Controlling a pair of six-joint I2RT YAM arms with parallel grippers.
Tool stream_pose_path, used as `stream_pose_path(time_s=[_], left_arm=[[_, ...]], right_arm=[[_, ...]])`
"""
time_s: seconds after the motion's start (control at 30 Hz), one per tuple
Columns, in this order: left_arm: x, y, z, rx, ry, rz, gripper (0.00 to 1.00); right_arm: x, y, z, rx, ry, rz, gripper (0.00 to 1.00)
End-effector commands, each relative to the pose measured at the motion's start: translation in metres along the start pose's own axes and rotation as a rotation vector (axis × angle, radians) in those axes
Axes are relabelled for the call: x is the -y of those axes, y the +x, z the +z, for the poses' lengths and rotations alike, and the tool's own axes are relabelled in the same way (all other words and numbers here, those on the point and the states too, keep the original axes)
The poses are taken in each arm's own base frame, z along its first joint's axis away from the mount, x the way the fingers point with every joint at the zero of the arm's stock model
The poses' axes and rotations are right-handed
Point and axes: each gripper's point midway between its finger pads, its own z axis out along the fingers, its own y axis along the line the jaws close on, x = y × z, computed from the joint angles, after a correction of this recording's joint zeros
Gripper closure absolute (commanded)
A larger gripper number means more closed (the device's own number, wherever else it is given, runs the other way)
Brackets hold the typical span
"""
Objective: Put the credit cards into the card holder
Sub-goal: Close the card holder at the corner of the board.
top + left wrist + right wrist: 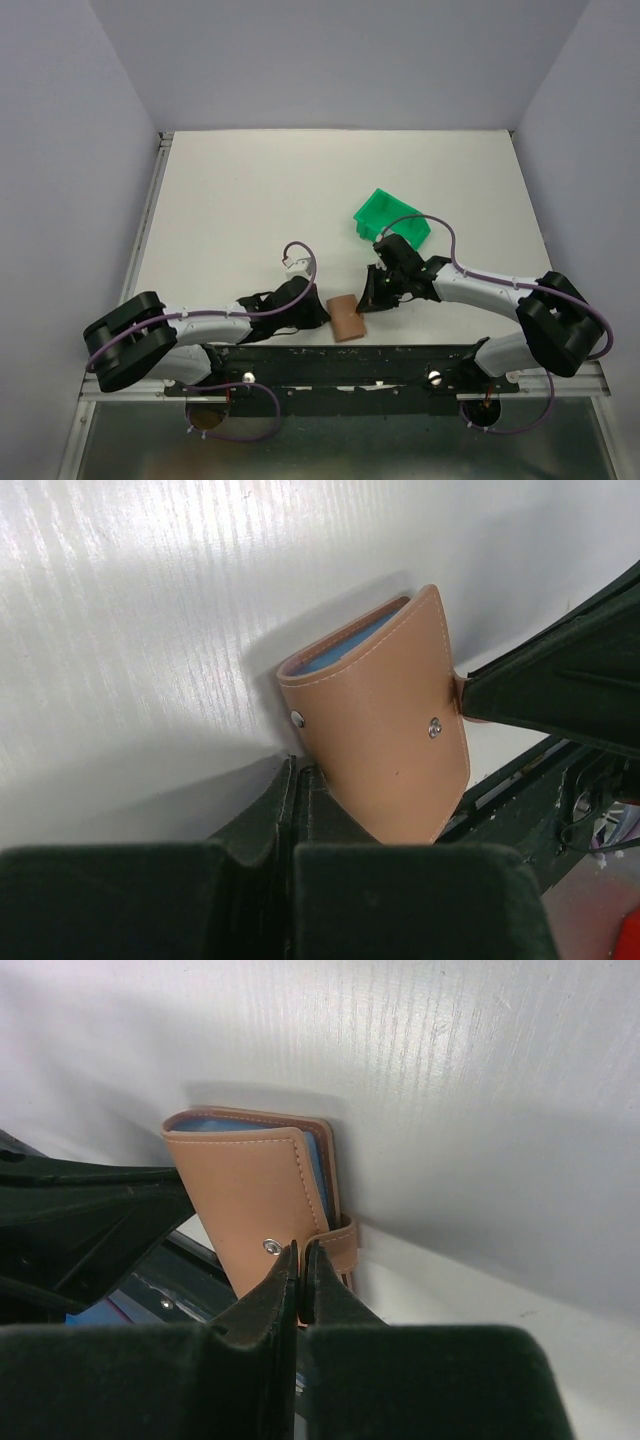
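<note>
- Top external view: the tan-brown leather fold-over card holder [347, 318] lies low in the frame, just right of centre and close to the dark base rail [400, 362].
  - Its long axis runs roughly up and down the frame.
  - The left gripper [322, 319] reaches it from the left and the right gripper [369, 298] from the upper right, so both claws are at the holder and neither is clearly nearer.
  - The bright green plastic bin [392, 220] sits further up the frame, beyond the right gripper and apart from the holder.
  - The white table [250, 200] is bare around them, inside pale lavender walls [350, 60].
- Left wrist view: the left claw's jaws are pressed fully together, holding nothing, with their tips at the holder's lower left edge.
  - The holder stands tilted at mid-frame with its folded mouth toward the upper left.
  - Light blue flat credit cards [345, 652] show edge-on inside it.
  - At the right edge, the right claw pinches the little snap tab [461, 695].
- Right wrist view: the right claw's jaws are nearly together and appear clamped on the snap tab at lower centre.
  - The holder rises from there toward the upper left, with blue card edges along its top and right side.
  - The ribbed white surface lies beyond.
  - Closing the snap probably depends on bringing the tab over the front flap's stud [270, 1246].
</note>
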Motion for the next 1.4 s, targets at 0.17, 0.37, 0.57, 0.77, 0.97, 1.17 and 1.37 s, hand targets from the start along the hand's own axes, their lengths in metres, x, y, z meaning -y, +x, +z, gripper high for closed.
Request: stream_pose_path(time_s=[0.17, 0.37, 0.57, 0.77, 0.97, 1.17, 1.37], left_arm=[[0.013, -0.014, -0.003, 0.039, 0.005, 0.032, 1.0], [0.008, -0.01, -0.002, 0.034, 0.0, 0.025, 1.0], [0.009, -0.009, 0.0, 0.028, 0.005, 0.019, 1.0], [0.005, -0.006, -0.002, 0.025, 0.0, 0.016, 1.0], [0.004, -0.006, -0.004, 0.029, 0.001, 0.013, 1.0], [0.006, -0.008, -0.003, 0.03, 0.006, 0.016, 1.0], [0.006, -0.006, -0.002, 0.022, 0.005, 0.019, 1.0]], right_arm=[[-0.003, -0.013, -0.01, 0.035, 0.032, -0.075, 0.86], [-0.026, -0.016, -0.026, 0.059, -0.07, -0.151, 0.59], [-0.053, -0.011, -0.028, 0.017, -0.214, -0.168, 0.55], [-0.064, -0.012, -0.032, 0.032, -0.289, -0.167, 0.57], [0.0, -0.047, -0.062, 0.283, 0.105, -0.114, 0.67], [0.049, -0.04, -0.064, 0.196, 0.386, -0.153, 0.85], [0.014, -0.011, -0.033, 0.059, 0.098, -0.198, 0.82]])
